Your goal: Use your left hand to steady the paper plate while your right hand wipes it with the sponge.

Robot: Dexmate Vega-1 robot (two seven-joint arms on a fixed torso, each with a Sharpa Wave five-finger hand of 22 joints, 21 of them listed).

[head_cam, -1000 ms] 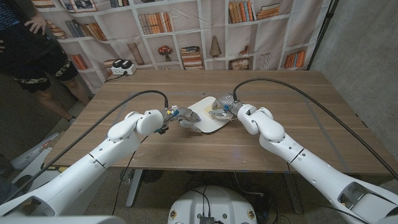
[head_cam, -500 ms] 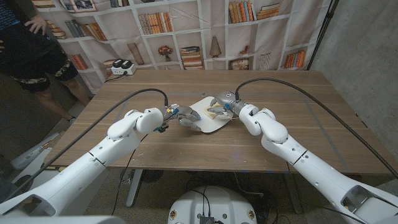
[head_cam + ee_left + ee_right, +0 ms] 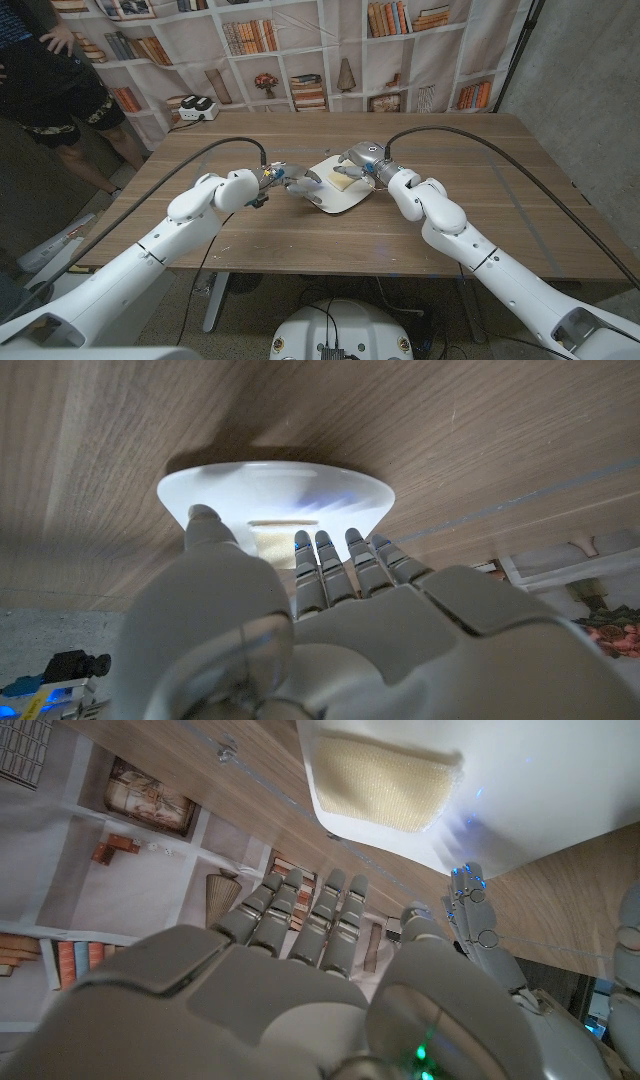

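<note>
Two items matter here: the white, squarish paper plate (image 3: 337,187), lying near the middle of the wooden bench (image 3: 500,220), and the pale yellow rectangular sponge (image 3: 345,179) lying on the plate's surface.

Handling, as a judgement: the plate is light and thin, will slide on smooth wood and buckle under load, so it should be steadied at its rim with light downward pressure. The sponge is soft and compressible and is best taken by its long edges.

Left hand (image 3: 292,180): fingers apart, tips at the plate's left rim, nothing clamped. Right hand (image 3: 358,160): just beside the sponge at the plate's far right edge, fingers apart, holding nothing; actual contact cannot be confirmed.

Change from the earlier frames: the right hand has lifted a little, uncovering more of the sponge. The left hand has remained at the rim.
</note>
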